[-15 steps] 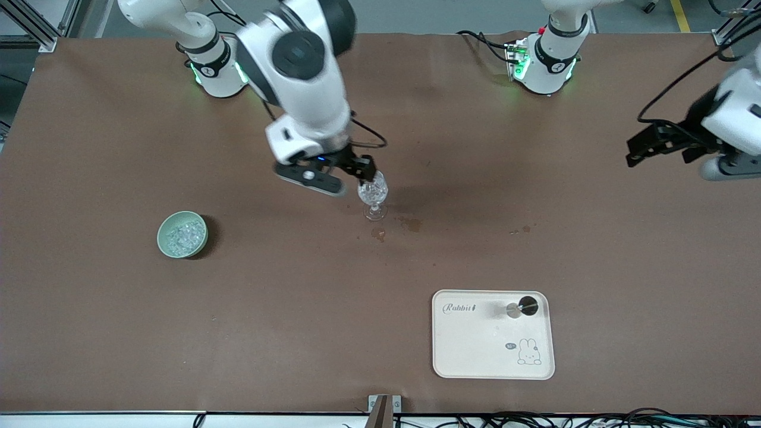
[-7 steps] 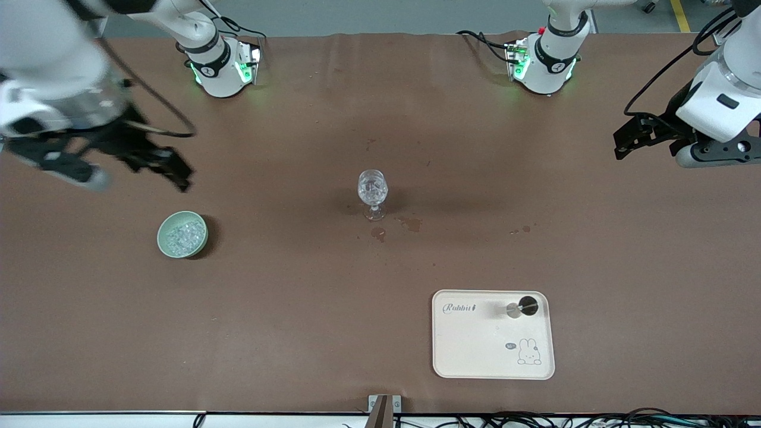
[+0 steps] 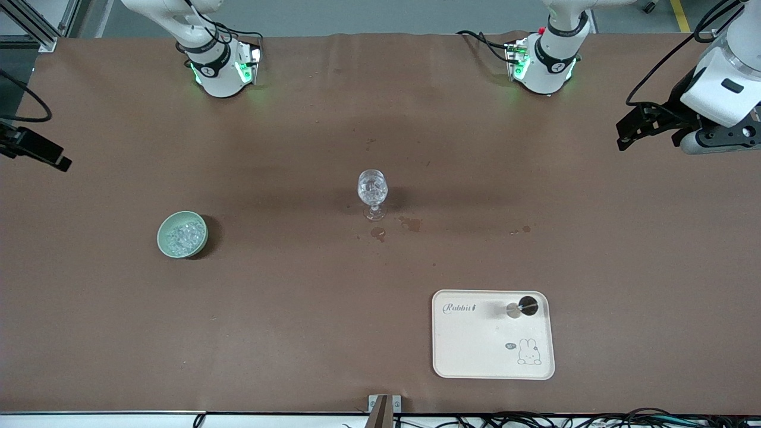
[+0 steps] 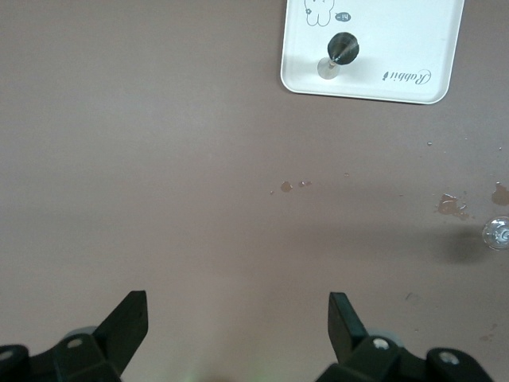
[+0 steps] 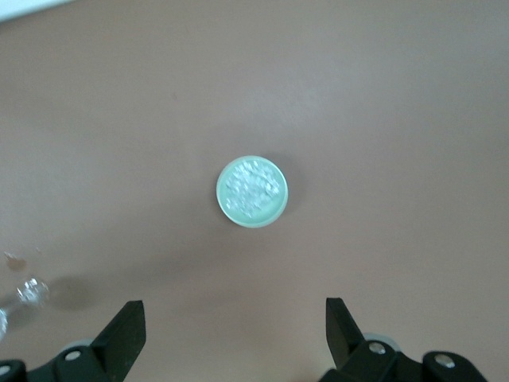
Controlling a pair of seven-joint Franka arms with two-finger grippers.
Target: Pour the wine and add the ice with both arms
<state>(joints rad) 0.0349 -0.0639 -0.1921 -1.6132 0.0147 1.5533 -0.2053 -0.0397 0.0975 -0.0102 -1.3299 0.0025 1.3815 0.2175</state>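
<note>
A clear stemmed glass point(image 3: 373, 189) stands upright mid-table with ice chunks point(image 3: 373, 188) in it. A pale green bowl point(image 3: 182, 234) holding more ice point(image 3: 181, 235) sits toward the right arm's end of the table, and shows in the right wrist view point(image 5: 252, 191). My right gripper point(image 5: 235, 314) is open and empty, high over the table near the bowl; only part of it point(image 3: 37, 153) shows in the front view. My left gripper point(image 3: 631, 128) is open and empty point(image 4: 237, 310), held high over the left arm's end of the table. The glass shows at the edge of the left wrist view point(image 4: 497, 232).
A cream tray point(image 3: 475, 351) with a rabbit print lies nearer the front camera than the glass. A small metal stemmed cup with a dark mouth stands on it, also seen in the left wrist view point(image 4: 340, 49). Wet stains point(image 3: 410, 224) mark the brown table beside the glass.
My right gripper has left the rim of the glass and swung out to its end of the table, past the bowl. My left gripper has drawn back a little.
</note>
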